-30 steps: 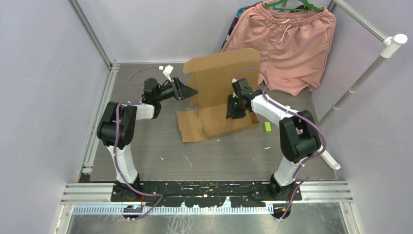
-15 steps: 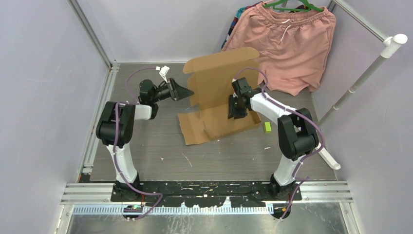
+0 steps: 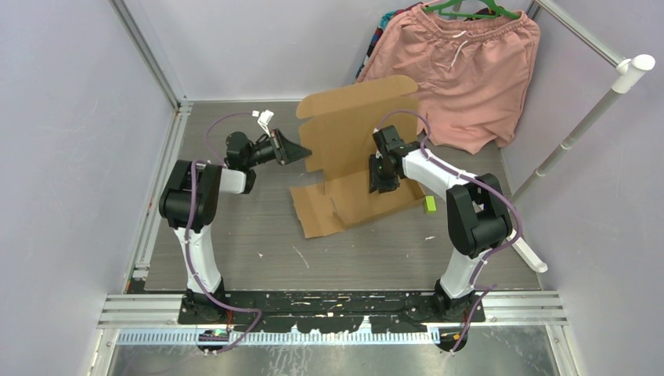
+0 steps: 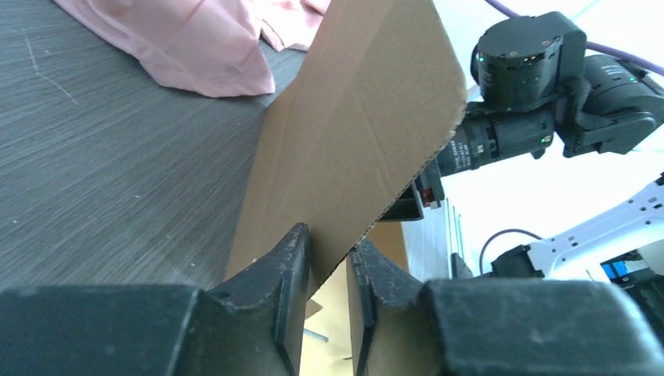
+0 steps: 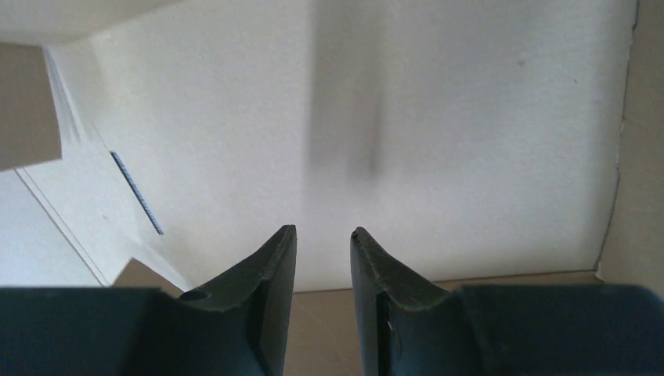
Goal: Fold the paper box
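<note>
The left hand is pinched narrow on the box. In its wrist view the edge of a raised brown flap runs down between the two fingers, which press it from either side. The right hand has its fingers drawn close with a slim gap between them and nothing in that gap. Pale, washed-out cardboard fills what it sees, with a brown strip along the bottom.

From above, the nearest part of the box is a flat panel with a notched flap, lying on the bench between the two arms and turned a little askew. The right hand points down at this panel near its far right corner, close to the fold where the tall panel rises; I cannot tell whether the fingers touch the board. A small green thing lies on the bench just right of the flat panel, beside the right arm.

Farther back, the tall panel stands upright. The left hand reaches in from the left and grips its left edge about halfway up.

Behind the box, pink shorts hang from a green hanger at the back wall, and the tall panel's right side overlaps them in the top view. A white pole slants along the right side.
</note>
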Controlling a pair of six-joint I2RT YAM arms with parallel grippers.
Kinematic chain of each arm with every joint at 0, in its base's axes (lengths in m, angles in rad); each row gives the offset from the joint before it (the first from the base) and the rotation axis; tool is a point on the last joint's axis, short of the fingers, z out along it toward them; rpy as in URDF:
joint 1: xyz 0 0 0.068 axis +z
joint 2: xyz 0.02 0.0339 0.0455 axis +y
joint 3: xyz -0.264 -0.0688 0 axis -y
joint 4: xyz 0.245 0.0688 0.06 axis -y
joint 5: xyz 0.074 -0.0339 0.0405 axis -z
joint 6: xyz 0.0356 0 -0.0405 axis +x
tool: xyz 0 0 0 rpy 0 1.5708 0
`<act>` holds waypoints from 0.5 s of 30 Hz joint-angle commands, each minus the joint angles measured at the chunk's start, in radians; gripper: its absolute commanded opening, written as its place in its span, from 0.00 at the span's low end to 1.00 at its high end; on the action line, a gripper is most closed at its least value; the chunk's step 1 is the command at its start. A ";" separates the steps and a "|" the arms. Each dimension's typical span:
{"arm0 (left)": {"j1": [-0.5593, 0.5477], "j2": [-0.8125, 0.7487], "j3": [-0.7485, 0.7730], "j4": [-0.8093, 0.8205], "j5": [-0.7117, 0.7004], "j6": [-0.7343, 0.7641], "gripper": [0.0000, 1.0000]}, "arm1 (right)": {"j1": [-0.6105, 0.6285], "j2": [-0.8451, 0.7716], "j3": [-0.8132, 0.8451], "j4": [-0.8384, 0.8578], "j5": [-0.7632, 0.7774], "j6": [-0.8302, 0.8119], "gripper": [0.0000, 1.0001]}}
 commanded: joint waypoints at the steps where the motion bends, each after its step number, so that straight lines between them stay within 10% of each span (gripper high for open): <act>1: 0.004 -0.048 -0.003 -0.037 -0.023 0.092 0.24 | -0.005 -0.033 0.035 -0.008 0.017 -0.017 0.38; 15: 0.002 -0.137 -0.046 -0.104 -0.027 0.184 0.19 | -0.006 -0.058 0.019 0.008 -0.012 -0.039 0.38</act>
